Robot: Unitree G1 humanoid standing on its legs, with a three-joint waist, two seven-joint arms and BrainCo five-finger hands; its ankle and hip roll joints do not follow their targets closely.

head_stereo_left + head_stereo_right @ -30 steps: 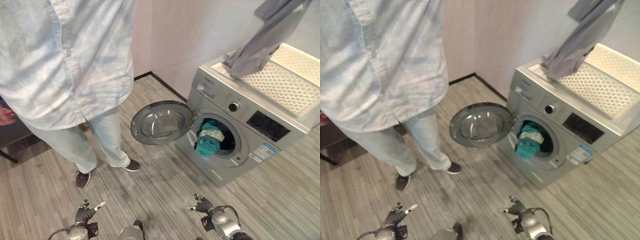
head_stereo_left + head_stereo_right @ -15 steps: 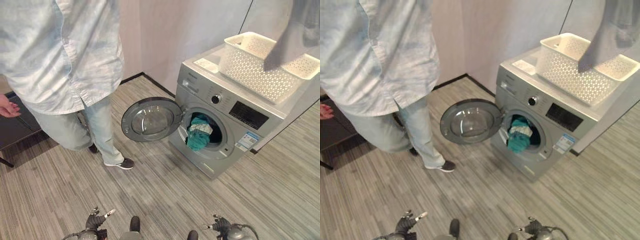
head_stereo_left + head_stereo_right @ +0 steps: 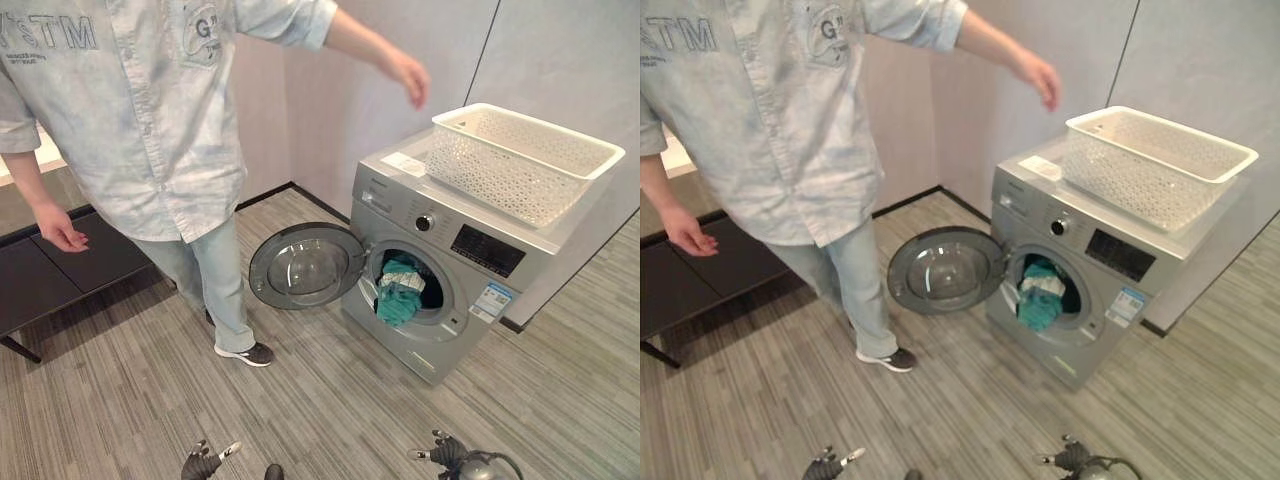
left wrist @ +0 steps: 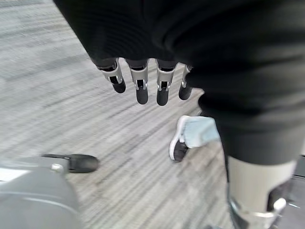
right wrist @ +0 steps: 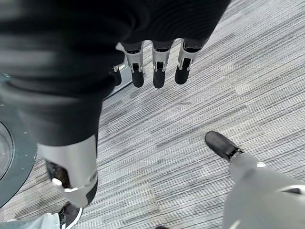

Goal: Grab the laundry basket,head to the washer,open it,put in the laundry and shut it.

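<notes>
Teal laundry (image 3: 400, 298) inside open washer (image 3: 445, 285)

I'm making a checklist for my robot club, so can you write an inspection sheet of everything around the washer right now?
Surface: grey wood-look plank floor.
Job's things: silver front-loading washer by the wall, its round glass door swung wide open; teal and white laundry hanging partly out of the drum opening; white perforated plastic laundry basket on the washer's top, nothing seen inside.
Clutter: nothing seen.
Hands: left hand and right hand low over the floor, fingers straight, holding nothing.
Cables: nothing seen.
Surroundings: person in a pale blue shirt standing beside the open door, one arm stretched towards the basket; low dark bench behind them.
</notes>
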